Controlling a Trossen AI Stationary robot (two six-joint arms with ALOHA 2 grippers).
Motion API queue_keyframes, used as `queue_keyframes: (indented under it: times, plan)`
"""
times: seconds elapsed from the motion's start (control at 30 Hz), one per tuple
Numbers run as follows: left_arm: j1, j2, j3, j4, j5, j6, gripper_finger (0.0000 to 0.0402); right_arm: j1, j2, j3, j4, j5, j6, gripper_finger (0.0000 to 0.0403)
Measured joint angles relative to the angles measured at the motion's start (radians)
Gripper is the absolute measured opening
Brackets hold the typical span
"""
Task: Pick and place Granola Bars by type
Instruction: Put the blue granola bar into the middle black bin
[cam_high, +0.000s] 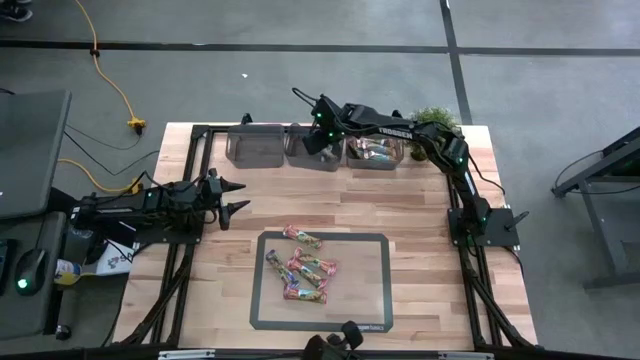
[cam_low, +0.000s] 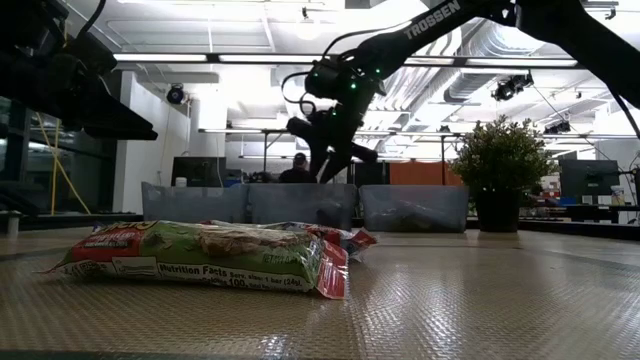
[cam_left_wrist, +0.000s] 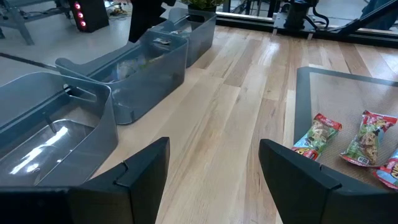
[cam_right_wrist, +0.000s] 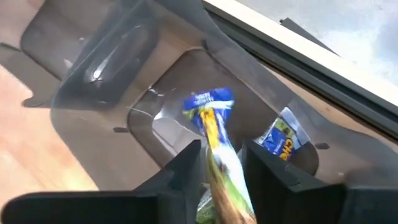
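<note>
Several granola bars (cam_high: 303, 266) with red-pink and green-tan wrappers lie flat on the grey mat; they also show close up in the low view (cam_low: 200, 256). My right gripper (cam_right_wrist: 221, 155) hovers over the middle grey bin (cam_high: 315, 150) at the table's far edge, shut on a blue-and-green bar (cam_right_wrist: 214, 124). Another blue bar (cam_right_wrist: 280, 140) lies on that bin's floor. My left gripper (cam_high: 236, 197) is open above bare wood left of the mat, and touches nothing (cam_left_wrist: 214, 168). My right gripper pinches the blue-and-green bar between its two fingers (cam_right_wrist: 186, 168), on the bar's green-yellow middle part (cam_right_wrist: 219, 158). It comes from above, slanting down into the middle bin. The fingers lie along the bar, whose blue end (cam_right_wrist: 208, 99) sticks out past the fingertips over the bin floor.
Three grey translucent bins stand in a row along the far edge: left (cam_high: 258, 146), middle, and right (cam_high: 375, 153), the right one with bars inside. A potted plant (cam_high: 435, 120) stands at the far right corner. Bare wood lies between the mat (cam_high: 375, 300) and the bins.
</note>
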Motion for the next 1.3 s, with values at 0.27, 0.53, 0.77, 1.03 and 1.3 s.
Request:
queue_keyframes:
  times: [0.27,0.53,0.77,1.03,1.3]
  plan:
    - [0.000,0.000,0.000,0.000,0.000,0.000,0.0243,0.000,0.000,0.000,0.085,-0.071,-0.038,0.0140]
    - [0.000,0.000,0.000,0.000,0.000,0.000,0.0243,0.005,-0.009,0.000,0.248,-0.223,-0.045,0.0143]
    - [0.000,0.000,0.000,0.000,0.000,0.000,0.0243,0.040,-0.093,0.000,0.330,-0.253,-0.125,0.0143]
    - [0.000,0.000,0.000,0.000,0.000,0.000,0.0243,0.105,-0.219,0.000,0.407,-0.199,-0.188,0.0143]
    - [0.000,0.000,0.000,0.000,0.000,0.000,0.0243,0.194,-0.325,0.001,0.439,-0.160,-0.224,0.0144]
